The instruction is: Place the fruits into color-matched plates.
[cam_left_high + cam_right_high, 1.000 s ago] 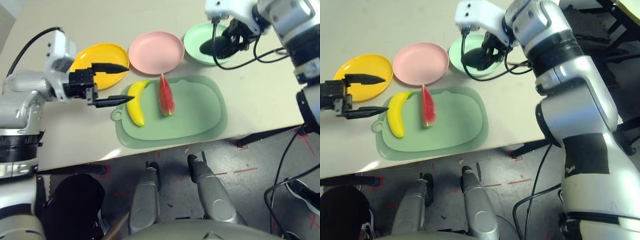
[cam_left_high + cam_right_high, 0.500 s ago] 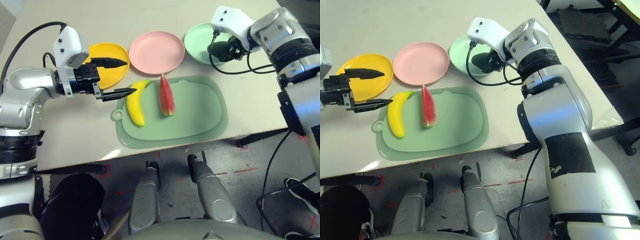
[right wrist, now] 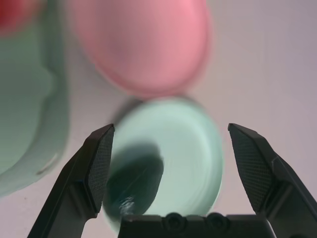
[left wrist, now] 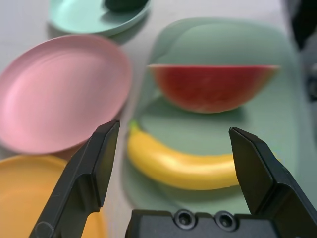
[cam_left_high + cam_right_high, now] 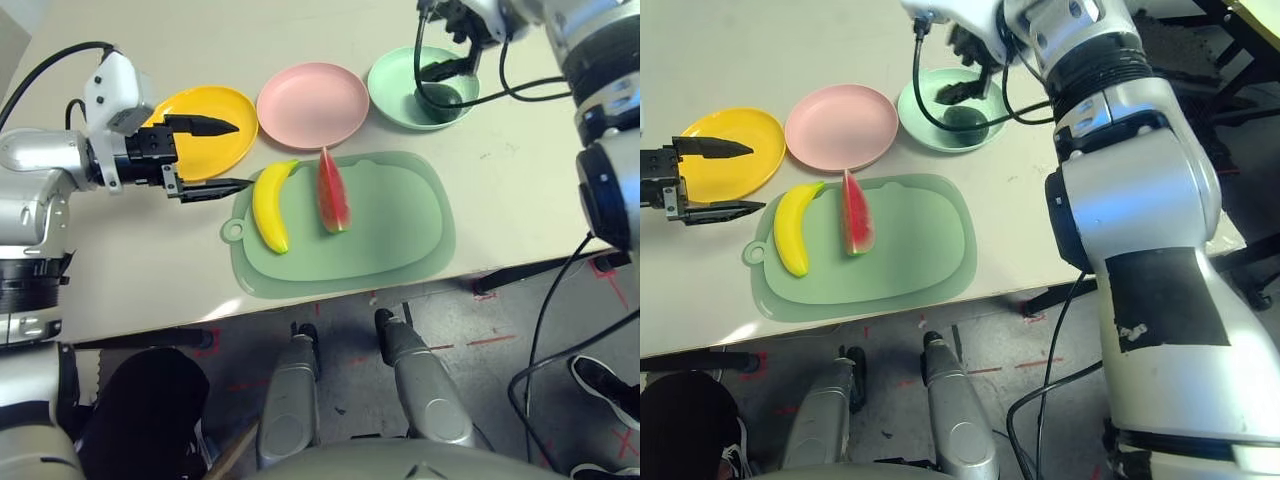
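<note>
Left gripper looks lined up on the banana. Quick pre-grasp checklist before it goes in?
1. Left gripper open wide enough for the fruit: ok, fingers spread, nothing between them.
2. Banana free to lift: ok, it lies alone on the cutting mat, apart from the watermelon wedge.
3. Approach line: ok, in the left wrist view the banana sits between the two fingers, ahead of them.
4. Yellow plate ready to receive: ok, nothing in it.
5. Right gripper out of the way: ok, open, up over the mint green plate, which holds the avocado.
6. Fingertip height against the mat: still above it, by how much cannot tell.
</note>
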Robot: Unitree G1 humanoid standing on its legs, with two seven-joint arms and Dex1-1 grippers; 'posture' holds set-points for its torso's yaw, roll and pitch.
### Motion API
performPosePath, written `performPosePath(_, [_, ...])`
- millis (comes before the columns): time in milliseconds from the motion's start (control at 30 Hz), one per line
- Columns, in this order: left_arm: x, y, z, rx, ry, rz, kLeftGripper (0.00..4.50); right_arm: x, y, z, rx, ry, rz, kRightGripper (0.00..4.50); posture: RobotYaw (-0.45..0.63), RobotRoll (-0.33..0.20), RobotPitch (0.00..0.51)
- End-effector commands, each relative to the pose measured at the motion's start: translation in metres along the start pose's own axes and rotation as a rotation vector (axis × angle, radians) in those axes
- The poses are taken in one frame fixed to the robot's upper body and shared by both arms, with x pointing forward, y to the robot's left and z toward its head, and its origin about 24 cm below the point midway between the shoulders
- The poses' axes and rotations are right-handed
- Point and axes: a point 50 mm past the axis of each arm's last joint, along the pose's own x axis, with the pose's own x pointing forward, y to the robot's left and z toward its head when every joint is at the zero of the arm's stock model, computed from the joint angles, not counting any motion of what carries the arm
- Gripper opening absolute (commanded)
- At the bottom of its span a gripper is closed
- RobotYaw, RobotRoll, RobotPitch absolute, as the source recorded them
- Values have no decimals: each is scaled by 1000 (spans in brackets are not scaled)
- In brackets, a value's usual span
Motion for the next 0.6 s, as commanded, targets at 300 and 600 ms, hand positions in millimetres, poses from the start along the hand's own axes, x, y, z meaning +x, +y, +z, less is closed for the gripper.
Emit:
performPosePath(300, [-24, -7, -10, 1, 58, -64, 4500, 16, 31, 53, -713, -199, 194, 4460, -84, 0, 322])
performPosePath(600, [-23, -10, -10, 15, 97, -112, 4500, 45, 40, 66, -839, -256, 277, 4460, -75, 0, 329])
